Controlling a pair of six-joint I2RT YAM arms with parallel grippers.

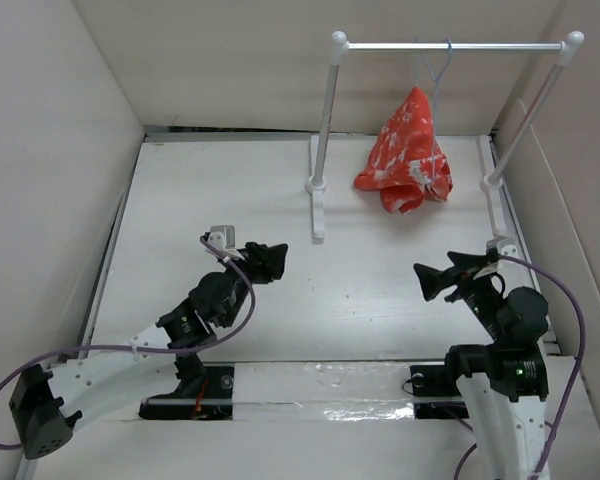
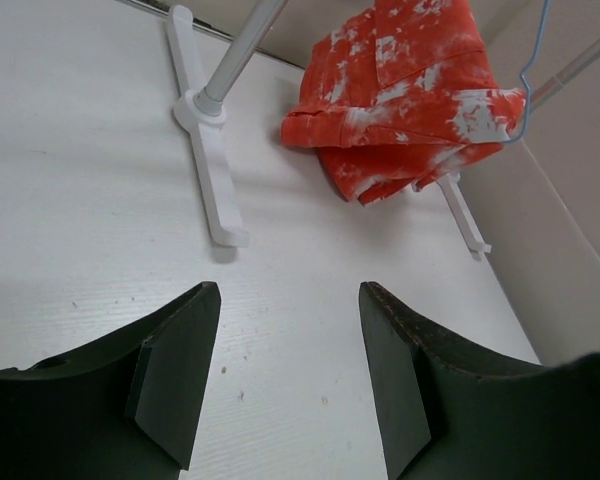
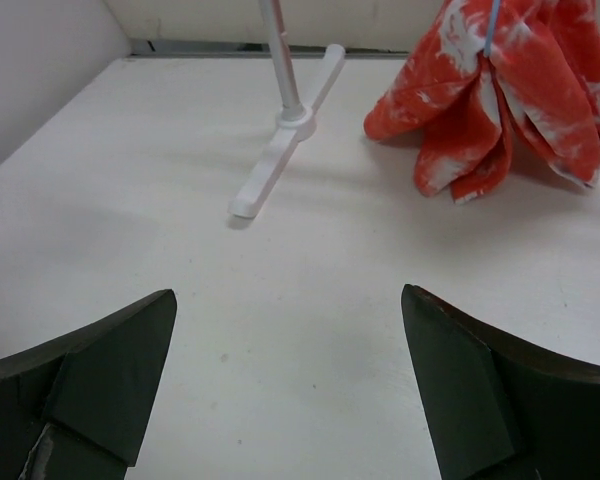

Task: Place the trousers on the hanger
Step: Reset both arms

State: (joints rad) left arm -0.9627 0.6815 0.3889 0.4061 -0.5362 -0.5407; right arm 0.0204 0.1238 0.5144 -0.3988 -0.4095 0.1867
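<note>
Already the main part looks done, imo. Trousers (image 1: 405, 150) hang in a bunched red heap from the hanger (image 1: 438, 62). The hanger's hook sits on the crossbar of the rail (image 1: 500, 45), near its middle. Thin blue wire shows above the cloth, and also at one side of it in the left wrist view. Cloth is not spread flat: the legs are folded over each other, w/ several lobes pointing down. Lowest folds come very near the desk (image 1: 180, 200); whether they touch it or hang just above, I cannot tell. I also cannot tell if the cloth goes over the bottom bar of the hanger or is only caught on it, bc the wire is covered there.

Left tool (image 1: 268, 257) is spread, nothing btw its fingers, well above the desk and well apart from the trousers. Right tool (image 1: 432, 277) is spread wide too, empty, on the near right side, also well apart from the trousers.

What is left, as I judge: prob. nothing essential, maybe only a check that the trousers hold and do not slide off.
</note>
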